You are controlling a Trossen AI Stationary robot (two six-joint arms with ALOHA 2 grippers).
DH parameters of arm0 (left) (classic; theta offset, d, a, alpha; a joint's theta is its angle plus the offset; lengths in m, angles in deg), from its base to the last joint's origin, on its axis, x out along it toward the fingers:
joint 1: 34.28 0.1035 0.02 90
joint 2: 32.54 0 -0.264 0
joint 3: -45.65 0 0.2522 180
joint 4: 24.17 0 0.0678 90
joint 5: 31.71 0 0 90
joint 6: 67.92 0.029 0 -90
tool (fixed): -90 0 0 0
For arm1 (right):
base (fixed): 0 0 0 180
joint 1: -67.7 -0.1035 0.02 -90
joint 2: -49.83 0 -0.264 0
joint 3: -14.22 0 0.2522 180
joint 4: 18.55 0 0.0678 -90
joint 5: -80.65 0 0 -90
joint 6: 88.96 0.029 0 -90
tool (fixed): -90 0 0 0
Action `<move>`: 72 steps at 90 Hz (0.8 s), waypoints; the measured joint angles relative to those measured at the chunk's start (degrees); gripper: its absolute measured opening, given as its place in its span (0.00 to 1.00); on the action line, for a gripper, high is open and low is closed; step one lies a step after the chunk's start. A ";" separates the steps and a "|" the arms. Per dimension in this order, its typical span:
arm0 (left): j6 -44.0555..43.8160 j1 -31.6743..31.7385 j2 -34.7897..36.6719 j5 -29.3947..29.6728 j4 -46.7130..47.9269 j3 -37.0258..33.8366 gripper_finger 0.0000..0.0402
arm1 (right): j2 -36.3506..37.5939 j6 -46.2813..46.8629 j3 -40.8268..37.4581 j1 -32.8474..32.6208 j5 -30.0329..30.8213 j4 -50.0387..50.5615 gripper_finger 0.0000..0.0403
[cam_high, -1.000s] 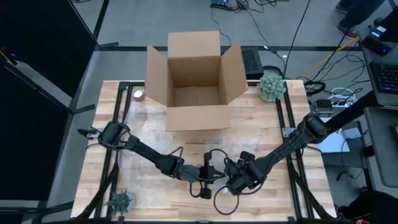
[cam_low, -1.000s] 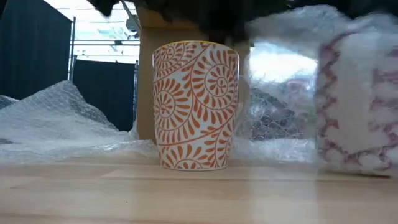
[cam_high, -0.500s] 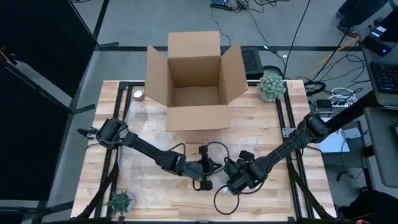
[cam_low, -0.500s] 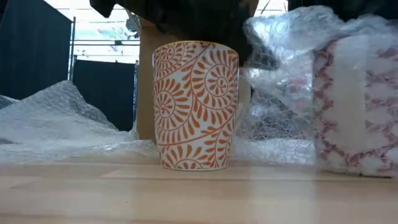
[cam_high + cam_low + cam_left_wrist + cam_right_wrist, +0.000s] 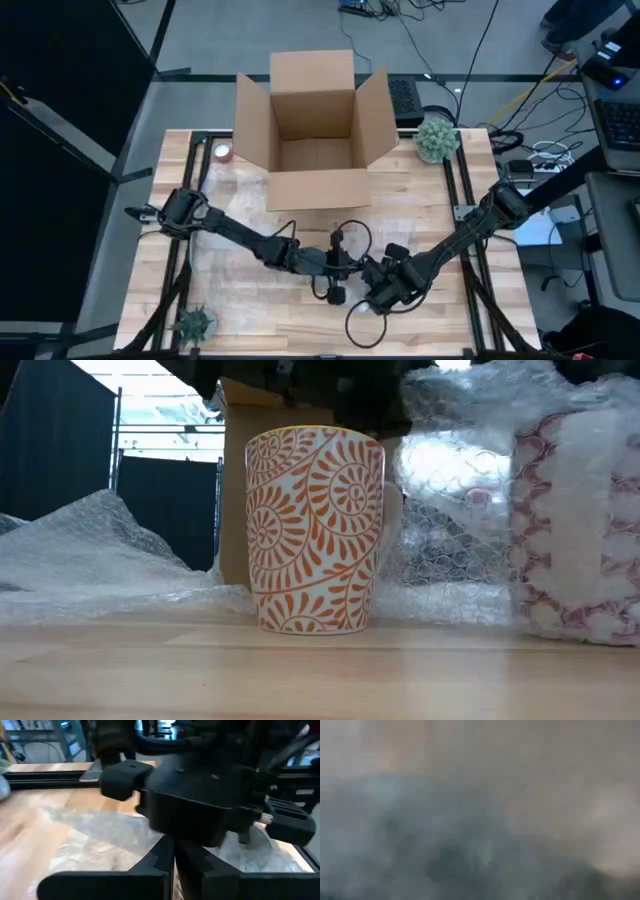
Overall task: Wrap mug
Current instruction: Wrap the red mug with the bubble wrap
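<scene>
The orange-patterned mug [image 5: 315,530] is upright on the table, bubble wrap [image 5: 100,555] behind and beside it. Left gripper [image 5: 345,268] & right gripper [image 5: 378,290] nearly meet mid-table; can't tell either's grip.

Right wrist view is a grey blur — nothing readable; wrapped mug [image 5: 590,530] cut off by the low view's edge.

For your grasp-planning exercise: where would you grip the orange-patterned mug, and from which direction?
Grip the orange-patterned mug across its rim from above, probably. It stands upright with its mouth open upward, and bubble wrap crowds it behind and beside, leaving the top the clearest approach.
</scene>
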 joint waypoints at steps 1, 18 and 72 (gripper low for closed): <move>0.00 -0.01 -0.16 -0.08 -0.19 -0.01 0.00 | 0.00 -0.06 0.00 0.00 -0.01 -0.03 0.41; -0.34 -0.30 -3.51 -2.88 -6.20 0.08 0.00 | -0.03 -0.87 0.00 0.63 0.74 -1.01 0.41; -0.35 -0.25 -5.26 -5.02 -5.53 0.30 0.00 | 6.53 -3.66 -0.04 1.85 0.41 -1.36 0.41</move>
